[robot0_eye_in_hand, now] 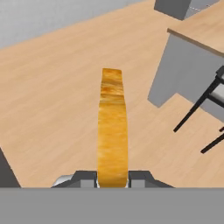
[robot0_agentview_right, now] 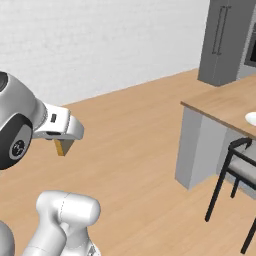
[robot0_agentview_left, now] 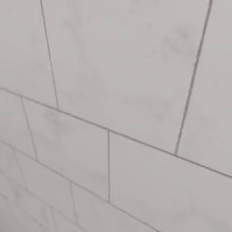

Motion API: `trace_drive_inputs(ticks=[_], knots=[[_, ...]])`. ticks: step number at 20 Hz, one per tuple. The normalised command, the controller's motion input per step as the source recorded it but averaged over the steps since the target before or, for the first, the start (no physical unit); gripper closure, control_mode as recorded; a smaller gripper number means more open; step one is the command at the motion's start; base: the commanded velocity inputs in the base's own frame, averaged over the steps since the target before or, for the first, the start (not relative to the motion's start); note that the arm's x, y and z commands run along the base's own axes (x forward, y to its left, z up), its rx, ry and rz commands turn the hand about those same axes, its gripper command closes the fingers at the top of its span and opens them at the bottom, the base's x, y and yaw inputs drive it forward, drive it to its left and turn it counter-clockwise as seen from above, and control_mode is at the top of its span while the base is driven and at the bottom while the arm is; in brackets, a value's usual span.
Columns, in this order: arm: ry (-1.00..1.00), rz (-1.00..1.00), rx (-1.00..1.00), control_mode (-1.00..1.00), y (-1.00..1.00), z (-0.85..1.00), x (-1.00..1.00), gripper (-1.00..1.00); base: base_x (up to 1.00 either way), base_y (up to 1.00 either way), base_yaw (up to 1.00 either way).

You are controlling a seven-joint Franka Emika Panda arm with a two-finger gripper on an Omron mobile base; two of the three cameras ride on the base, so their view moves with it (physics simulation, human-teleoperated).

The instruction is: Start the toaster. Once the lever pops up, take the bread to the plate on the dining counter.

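My gripper (robot0_eye_in_hand: 112, 178) is shut on the bread (robot0_eye_in_hand: 112, 127), a tan slice with a darker crust seen edge-on and standing up between the fingers. In the right base view the gripper (robot0_agentview_right: 64, 140) hangs over the wood floor at the left, with a corner of the bread (robot0_agentview_right: 63, 147) poking out below the hand. The dining counter (robot0_agentview_right: 220, 106), light wood on a grey base, stands apart to the right. On it, the rim of a white round dish (robot0_agentview_right: 251, 118), apparently the plate, is cut off by the frame edge. The toaster is out of view.
A black-framed chair (robot0_agentview_right: 235, 170) stands against the counter's near side. Tall grey cabinets (robot0_agentview_right: 225, 40) rise behind the counter, and a white brick wall runs along the back. Open wood floor (robot0_agentview_right: 135, 150) lies between me and the counter. A grey tiled wall (robot0_agentview_left: 118, 113) is close up in the left base view.
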Motion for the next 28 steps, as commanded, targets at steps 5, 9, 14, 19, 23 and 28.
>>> trace_drive_inputs(ticks=[5, 9, 14, 19, 23, 28], knots=[[0.00, 0.00, 0.00, 1.00, 0.00, 0.00, 0.00, 1.00, 0.69, 0.96, -0.45], [0.00, 0.00, 0.00, 1.00, 0.00, 0.00, 0.00, 1.00, 0.57, 0.86, -0.42], [0.00, 0.00, 0.00, 1.00, 0.00, 0.00, 0.00, 1.00, 0.46, 0.70, -0.40], [0.00, 0.00, 0.00, 1.00, 0.00, 0.00, 0.00, 1.00, 0.35, 0.57, -0.37], [0.00, 0.00, 0.00, 1.00, 0.00, 0.00, 0.00, 1.00, 0.31, 0.16, -0.31], [0.00, 0.00, 0.00, 1.00, 0.00, 0.00, 0.00, 1.00, 0.64, -0.59, -0.13]])
